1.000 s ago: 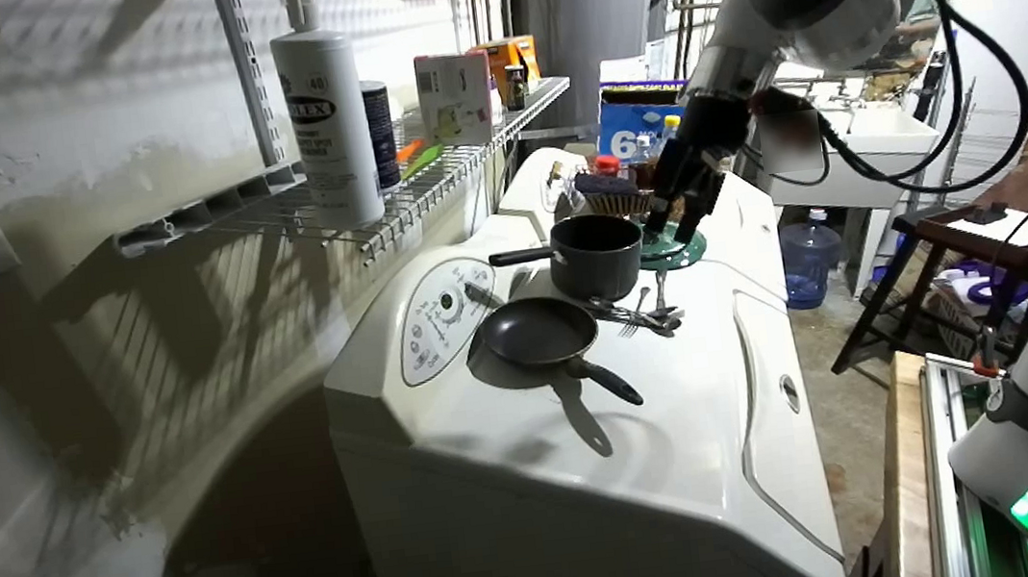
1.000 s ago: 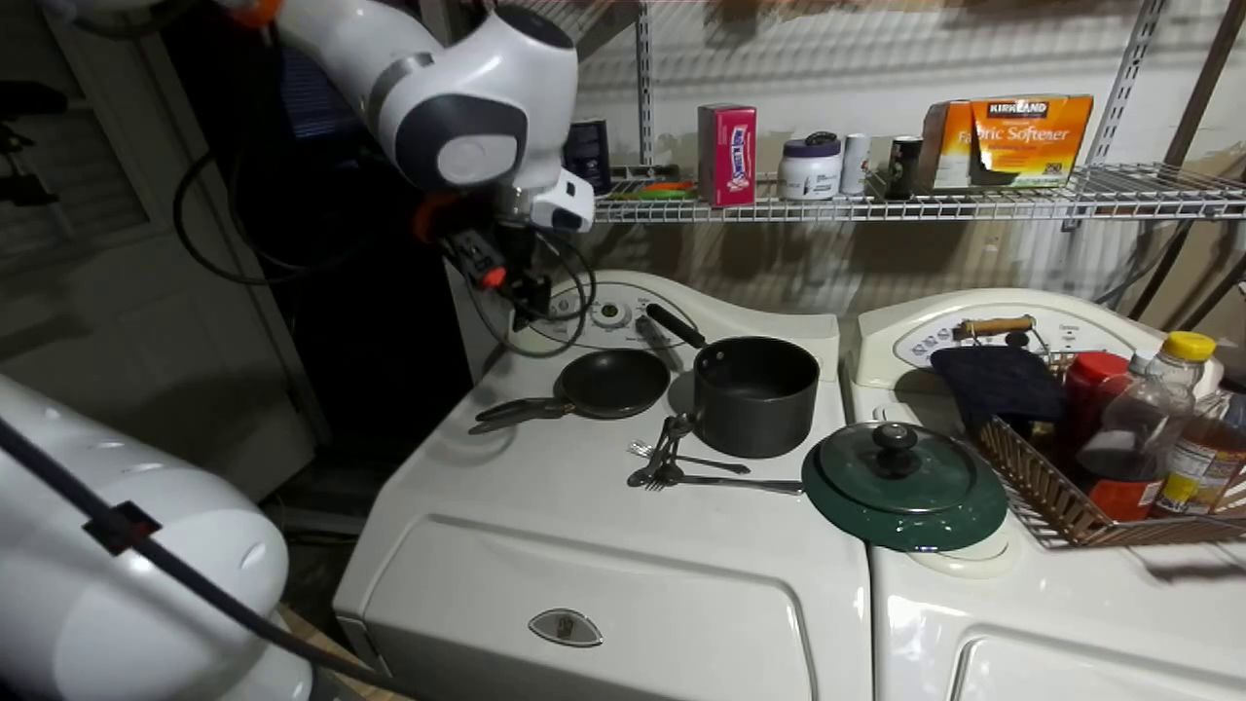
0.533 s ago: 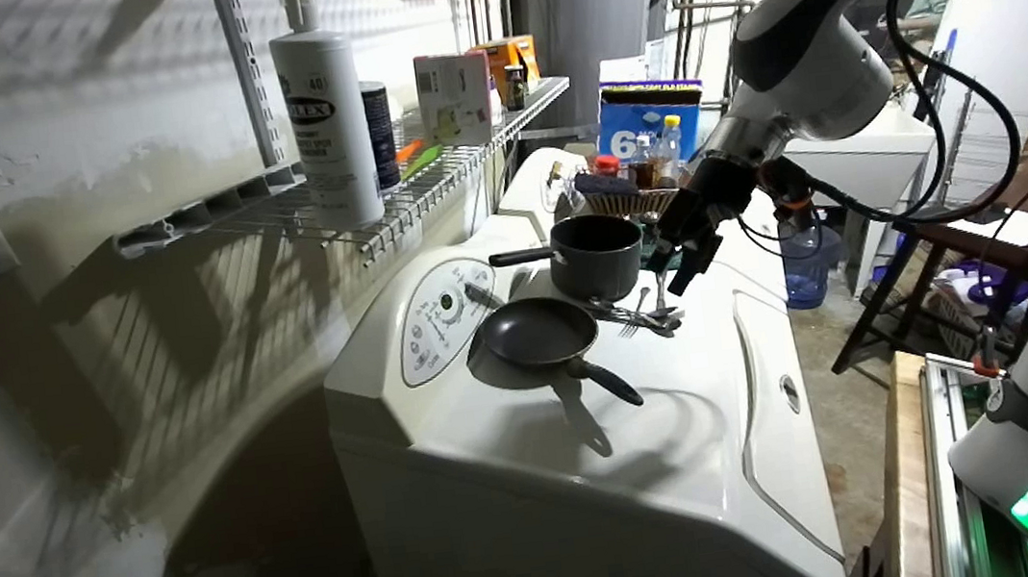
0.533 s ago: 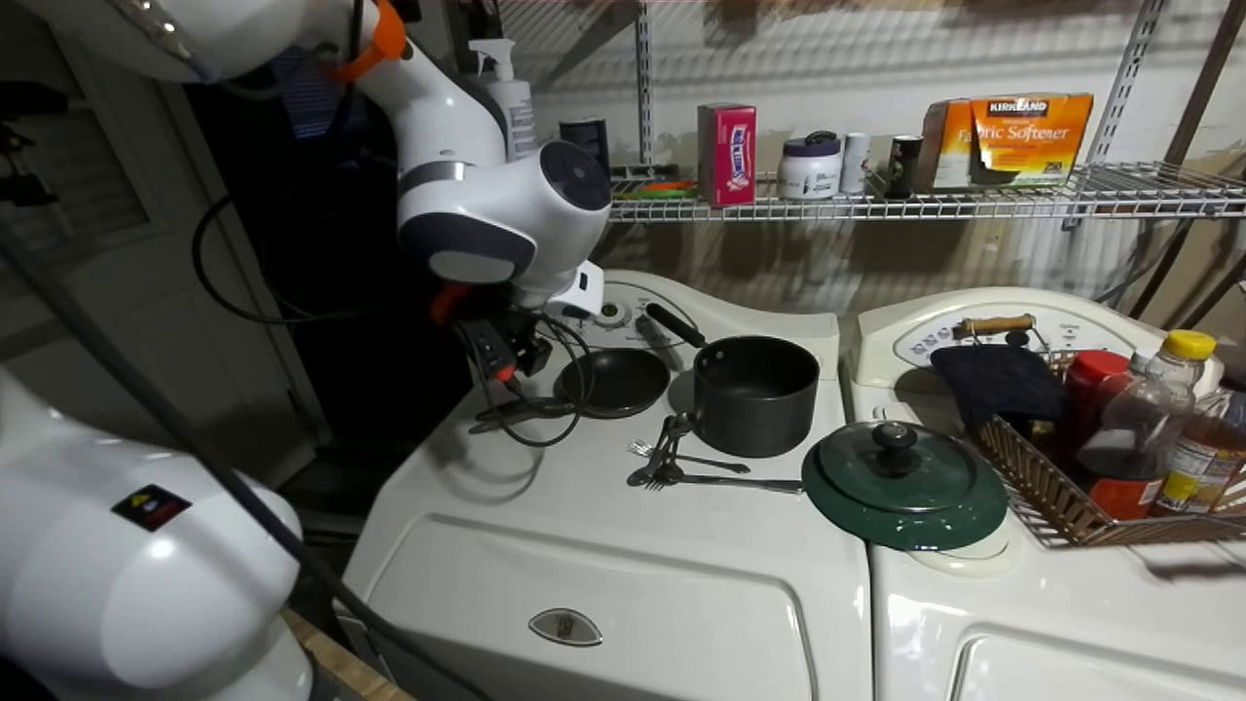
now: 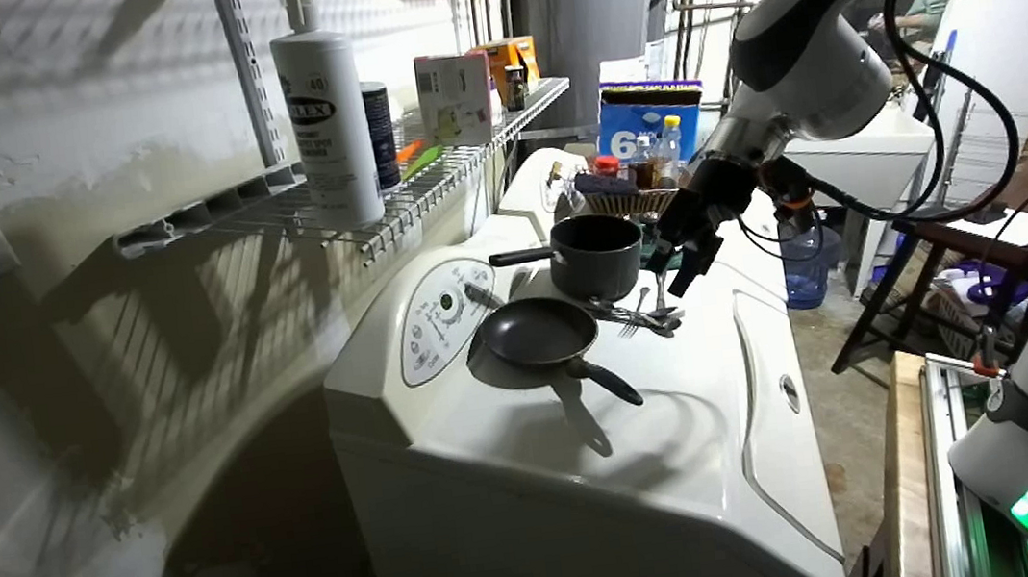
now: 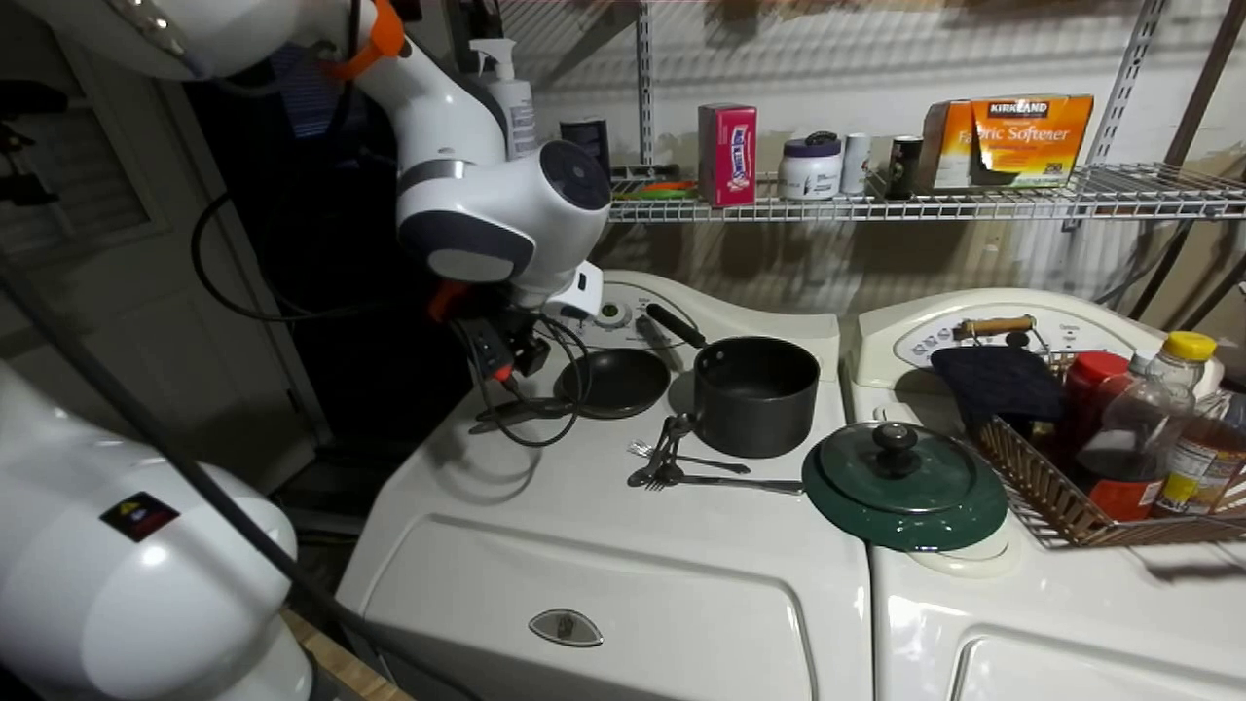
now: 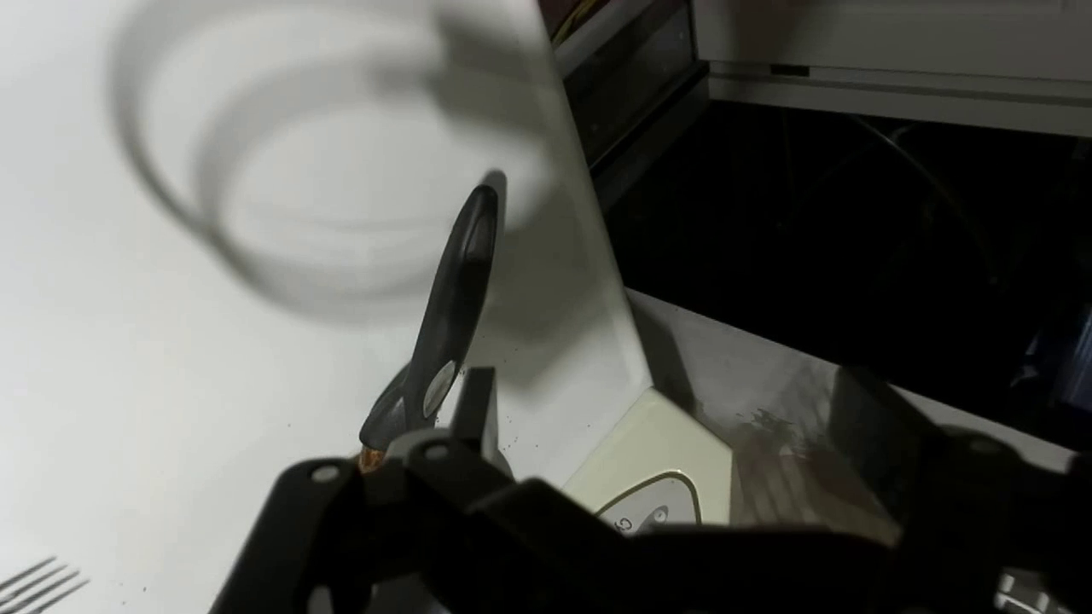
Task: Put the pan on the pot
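Compared with a second back, the arm (image 5: 815, 80) has dropped lower and brought the gripper (image 5: 670, 275) down with it, while the pan (image 6: 623, 385) and the pot (image 6: 757, 407) haven't budged. Pan's your basic shallow round black one, with a smooth dark handle (image 7: 458, 298) that has a grey oval inset and a coppery bit at the neck. It sits just beside the pot on a glossy white appliance (image 6: 584, 516), handle pointing away from the pot. Pot's deep, dark and straight-sided, with thin metal cutlery (image 6: 666, 474) by its foot and, across from the pan, a glass lid (image 6: 925, 487) on a shiny green dish (image 6: 905, 534). Fingers (image 7: 476, 409) are spread wide apart, and in the wrist view the pan's handle runs outside the gap, just beside one of them; can't tell if they touch. Pose-wise, the arm reaches out and bends at the wrist in both exterior views, gripper slanting down on the pan's side of the pot.
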